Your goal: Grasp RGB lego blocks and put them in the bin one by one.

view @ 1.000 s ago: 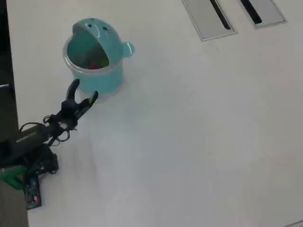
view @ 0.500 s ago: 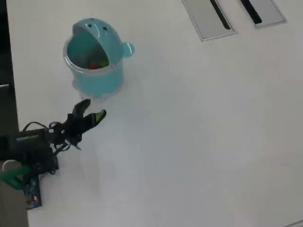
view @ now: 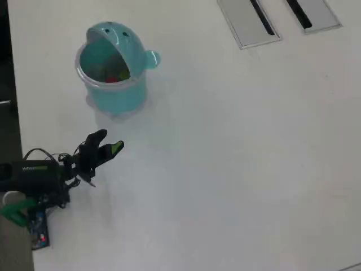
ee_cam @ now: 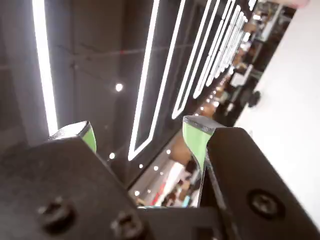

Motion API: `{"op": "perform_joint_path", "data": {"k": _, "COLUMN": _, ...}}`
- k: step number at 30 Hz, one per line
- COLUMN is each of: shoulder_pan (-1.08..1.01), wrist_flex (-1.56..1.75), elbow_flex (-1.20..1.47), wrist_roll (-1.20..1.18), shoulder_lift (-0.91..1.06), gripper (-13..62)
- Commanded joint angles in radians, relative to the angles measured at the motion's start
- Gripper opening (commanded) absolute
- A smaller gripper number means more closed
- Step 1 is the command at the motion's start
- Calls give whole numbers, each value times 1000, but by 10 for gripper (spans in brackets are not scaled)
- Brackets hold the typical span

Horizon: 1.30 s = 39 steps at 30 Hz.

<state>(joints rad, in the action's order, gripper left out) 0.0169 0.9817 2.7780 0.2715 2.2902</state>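
My jaws [view: 109, 142] are parted and empty: in the wrist view my two green-padded fingertips [ee_cam: 196, 135] stand well apart with only ceiling light strips and a dim room between them. In the overhead view I sit at the left edge of the white tabletop [view: 237, 158], my arm [view: 34, 172] lying low, pointing toward the right. The teal bin [view: 113, 68] stands beyond me, apart from my jaws, with bare tabletop between us. Inside its open mouth I can make out a red block [view: 112, 79] and something yellow-green [view: 123, 74] beside it; a blue one I cannot distinguish. Two grey slotted panels [view: 248, 20] are cut off at the top edge.
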Motion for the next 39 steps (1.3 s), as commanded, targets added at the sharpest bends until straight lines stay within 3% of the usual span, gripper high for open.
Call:
{"op": "perform_joint_path", "data": {"k": 1, "shoulder_pan": 2, "wrist_flex": 118, "elbow_flex": -14, "wrist_roll": 0, "shoulder_lift": 75, "gripper": 312}}
{"op": "perform_joint_path", "data": {"k": 25, "shoulder_pan": 12, "wrist_flex": 336, "elbow_flex": 359, "wrist_roll": -11, "shoulder_lift": 72, "gripper": 313}}
{"op": "perform_joint_path", "data": {"k": 39, "shoulder_pan": -35, "wrist_flex": 181, "elbow_flex": 394, "wrist_roll": -80, "shoulder_lift": 71, "gripper": 359}}
